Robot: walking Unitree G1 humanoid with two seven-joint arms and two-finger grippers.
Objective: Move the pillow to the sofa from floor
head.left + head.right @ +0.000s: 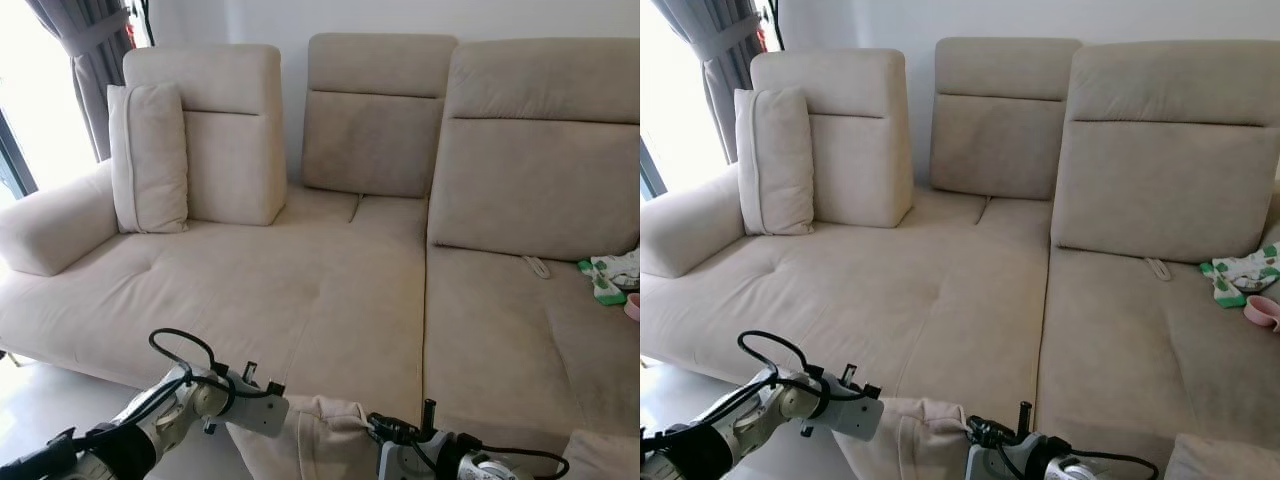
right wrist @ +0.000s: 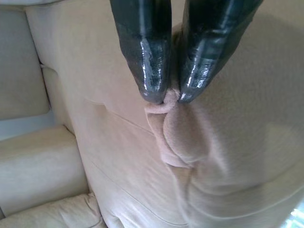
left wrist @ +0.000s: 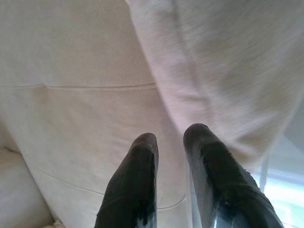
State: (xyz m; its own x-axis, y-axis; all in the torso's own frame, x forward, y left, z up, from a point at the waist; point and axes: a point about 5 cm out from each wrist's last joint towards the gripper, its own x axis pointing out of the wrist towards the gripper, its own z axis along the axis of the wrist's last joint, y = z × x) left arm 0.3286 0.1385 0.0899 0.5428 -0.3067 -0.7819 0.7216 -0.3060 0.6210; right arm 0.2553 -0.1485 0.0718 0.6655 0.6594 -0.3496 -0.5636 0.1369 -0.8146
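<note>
A beige pillow [image 1: 322,436] hangs at the bottom centre between my two arms, just before the front edge of the beige sofa [image 1: 330,290]. My right gripper [image 2: 171,97] is shut on a pinched fold of the pillow [image 2: 228,142]. The left arm [image 1: 190,400] reaches in from the left. In the left wrist view my left gripper [image 3: 171,137] has its fingers close together with nothing between the tips. There the blurred pillow [image 3: 228,71] lies against the outer side of one finger [image 3: 209,156].
Another beige cushion [image 1: 150,155] stands upright against the sofa's left backrest. A green and white cloth [image 1: 608,277] and a pink bowl [image 1: 633,306] lie on the far right seat. A grey curtain [image 1: 95,60] hangs at the left. Pale floor [image 1: 40,400] shows below the sofa.
</note>
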